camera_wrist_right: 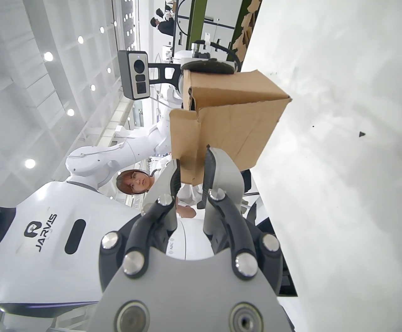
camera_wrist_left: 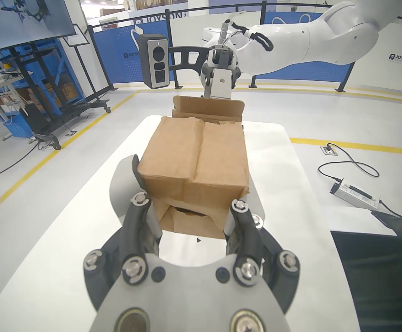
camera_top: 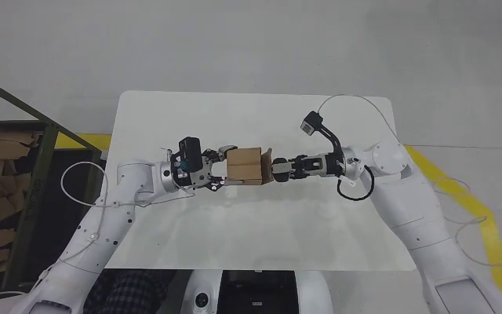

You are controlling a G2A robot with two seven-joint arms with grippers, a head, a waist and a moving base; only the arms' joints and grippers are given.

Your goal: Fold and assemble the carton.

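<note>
— Floor (camera_wrist_left: 62, 151) around the table (camera_top: 259, 235) first: what do you see?

— Grey, with yellow tape (camera_wrist_left: 342, 144) lines. I see a power brick (camera_wrist_left: 355, 195) and its cable (camera_wrist_left: 345, 165) lying on it beside the table, well apart from the work. A screen (camera_wrist_left: 34, 19) sits off on the other side.

— And the carton?

— The carton (camera_top: 245, 165) is at mid-table, lengthways between my two grippers. It hangs well above the table top.

— Fingers?

— My left gripper (camera_wrist_left: 193, 185) has its fingers spread wide round the near end, pads against both sides of the carton. My right gripper (camera_wrist_right: 191, 163) has its fingers nearly together, not yet gripping the upright flap (camera_wrist_left: 209, 108) at the far end.

— Anything in the way?

— From my left wrist the carton hides the table ahead, and the flap hides the right fingertips. The right arm's camera (camera_wrist_left: 155, 61) juts out beside that flap, apart from it. I also see a small black mark (camera_wrist_left: 198, 240) on the table under the carton's near end.
</note>
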